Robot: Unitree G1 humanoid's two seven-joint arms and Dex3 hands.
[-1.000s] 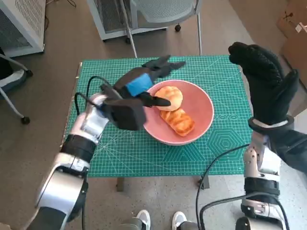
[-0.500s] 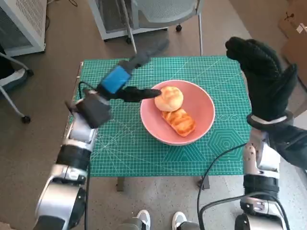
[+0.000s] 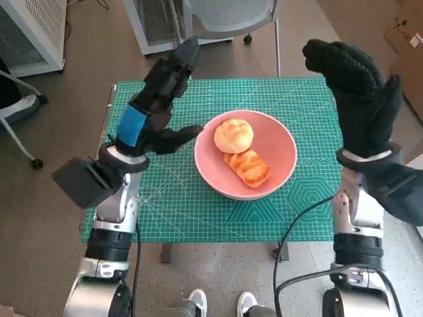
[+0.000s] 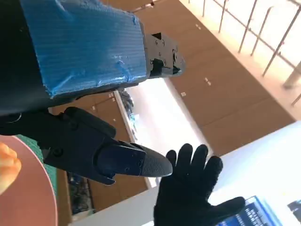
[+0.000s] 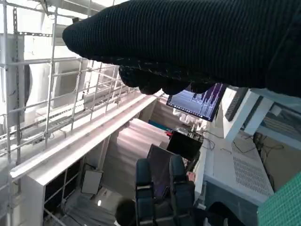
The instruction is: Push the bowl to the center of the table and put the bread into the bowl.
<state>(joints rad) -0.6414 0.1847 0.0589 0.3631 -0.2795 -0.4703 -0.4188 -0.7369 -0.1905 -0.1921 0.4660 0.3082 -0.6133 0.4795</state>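
Resting mid-frame on the green cutting mat (image 3: pixel 198 218), the pink bowl (image 3: pixel 277 158) contains both bread pieces (image 3: pixel 233 135). Left hand (image 3: pixel 155 105) and right hand (image 3: pixel 353 92) hover raised, fingers spread, holding nothing.

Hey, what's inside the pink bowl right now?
The pink bowl holds a round bread roll and a glazed, ridged bread piece, touching each other. The bowl floor beneath them is covered.
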